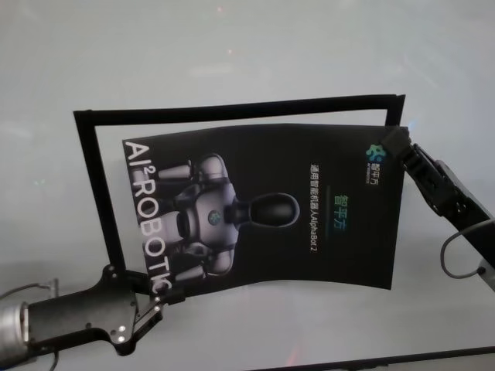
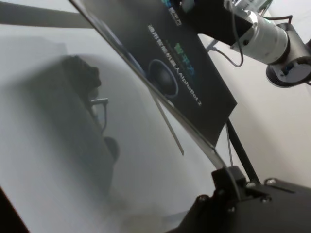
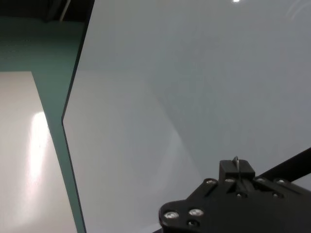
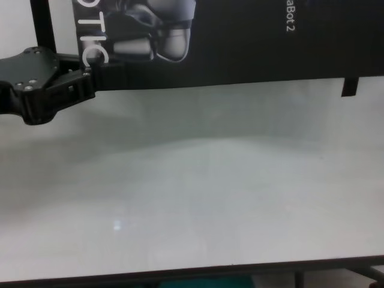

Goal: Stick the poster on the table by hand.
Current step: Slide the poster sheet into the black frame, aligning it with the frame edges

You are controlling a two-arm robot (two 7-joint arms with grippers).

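The left gripper (image 1: 158, 297) has its jaws closed tight on the near left corner of the poster (image 1: 271, 209), pinching the sheet right beside the white letters "OTIC"; in the chest view the same gripper (image 4: 84, 72) clamps that corner from the left side. The right gripper (image 1: 394, 139) grips the far right corner of the poster, its jaws pressed together on the edge next to the small blue-green logo, and the right wrist view shows a thin sliver of the sheet's edge caught between the black fingertips (image 3: 236, 171). Between the two grips the poster is stretched out and held up off the table (image 4: 198, 198), bowing slightly, with the silver-grey robot picture and the text "AlphaBot 2" facing up. It hangs over the middle of the table, its near edge well back from the table's dark front edge. A thin black frame (image 1: 93, 185) sits behind and around the poster's left and far sides. From the left wrist view the poster (image 2: 189, 77) slants above the pale surface, with the right arm (image 2: 265, 34) beyond it.
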